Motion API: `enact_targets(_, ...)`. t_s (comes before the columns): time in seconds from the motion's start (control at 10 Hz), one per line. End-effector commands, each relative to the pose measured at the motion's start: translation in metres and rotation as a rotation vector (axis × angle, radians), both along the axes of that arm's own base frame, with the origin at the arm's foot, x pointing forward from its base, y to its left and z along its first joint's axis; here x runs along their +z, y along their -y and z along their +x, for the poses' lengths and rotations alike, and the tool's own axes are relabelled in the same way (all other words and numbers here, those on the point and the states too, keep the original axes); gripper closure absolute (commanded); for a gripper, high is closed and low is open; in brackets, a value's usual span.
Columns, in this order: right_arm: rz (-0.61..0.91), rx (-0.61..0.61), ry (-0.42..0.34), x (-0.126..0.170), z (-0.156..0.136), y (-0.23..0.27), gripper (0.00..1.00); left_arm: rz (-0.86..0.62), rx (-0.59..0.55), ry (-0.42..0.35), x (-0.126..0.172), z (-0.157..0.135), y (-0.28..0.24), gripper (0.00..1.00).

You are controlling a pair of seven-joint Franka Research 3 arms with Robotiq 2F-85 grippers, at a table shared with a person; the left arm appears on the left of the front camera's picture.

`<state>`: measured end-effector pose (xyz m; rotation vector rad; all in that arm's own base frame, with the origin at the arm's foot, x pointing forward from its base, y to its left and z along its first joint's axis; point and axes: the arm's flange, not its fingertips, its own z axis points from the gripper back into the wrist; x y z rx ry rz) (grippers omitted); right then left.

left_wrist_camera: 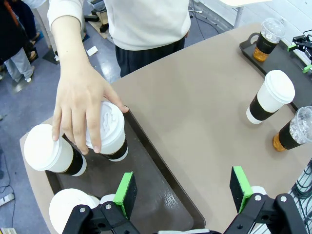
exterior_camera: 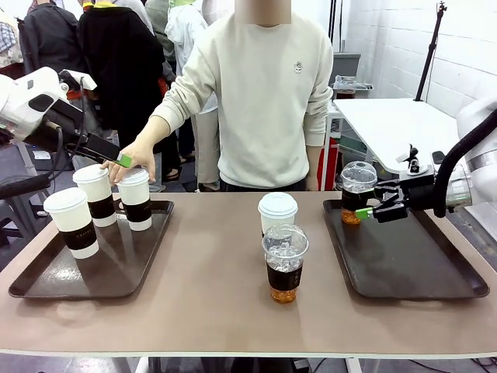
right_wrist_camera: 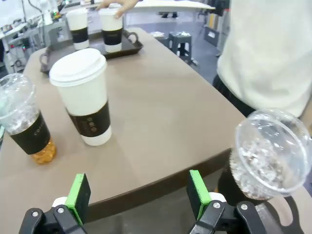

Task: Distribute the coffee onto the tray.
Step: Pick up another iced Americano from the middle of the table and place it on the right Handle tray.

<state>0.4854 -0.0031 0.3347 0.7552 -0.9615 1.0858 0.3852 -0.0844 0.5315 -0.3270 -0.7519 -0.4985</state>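
Three white lidded cups with dark sleeves (exterior_camera: pixel 70 221) (exterior_camera: pixel 95 194) (exterior_camera: pixel 136 198) stand on the left tray (exterior_camera: pixel 46 284). A person's hand (exterior_camera: pixel 128 159) rests on the rear two, and in the left wrist view it covers one lid (left_wrist_camera: pixel 109 129). My left gripper (left_wrist_camera: pixel 183 190) hovers open above that tray (left_wrist_camera: pixel 161 195). At mid-table stand a white cup (exterior_camera: pixel 277 214) and an iced coffee (exterior_camera: pixel 284 260). Another iced coffee (exterior_camera: pixel 357 190) stands at the right tray's (exterior_camera: pixel 411 264) far left corner. My right gripper (right_wrist_camera: pixel 138 192) is open, with that cup (right_wrist_camera: pixel 268 156) just outside its right finger.
The person stands at the far side of the table, reaching over the left tray. Most of the right tray is bare. A white table (exterior_camera: pixel 396 120) stands behind on the right. Other people stand at the back left.
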Motion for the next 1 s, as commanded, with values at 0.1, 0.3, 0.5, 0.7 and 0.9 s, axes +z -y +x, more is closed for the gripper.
enact_targets(0.1,-0.017,0.107,0.014,0.000,0.006,0.000,0.00,-0.012,0.001,-0.003,-0.002,0.001,-0.001,0.00)
enact_targets(0.3,-0.008,0.062,0.002,0.000,-0.001,-0.003,0.00,-0.012,0.001,-0.003,-0.002,0.001,-0.001,0.00)
enact_targets(0.5,-0.008,0.062,0.002,0.000,-0.001,-0.003,0.00,-0.012,0.001,-0.003,-0.002,0.001,-0.001,0.00)
enact_targets(0.7,-0.008,0.062,0.002,0.000,-0.001,-0.003,0.00,-0.012,0.001,-0.003,-0.002,0.001,-0.001,0.00)
enact_targets(0.9,-0.022,0.077,0.003,0.001,0.002,-0.002,0.00,-0.012,0.001,-0.003,-0.002,0.001,-0.001,0.00)
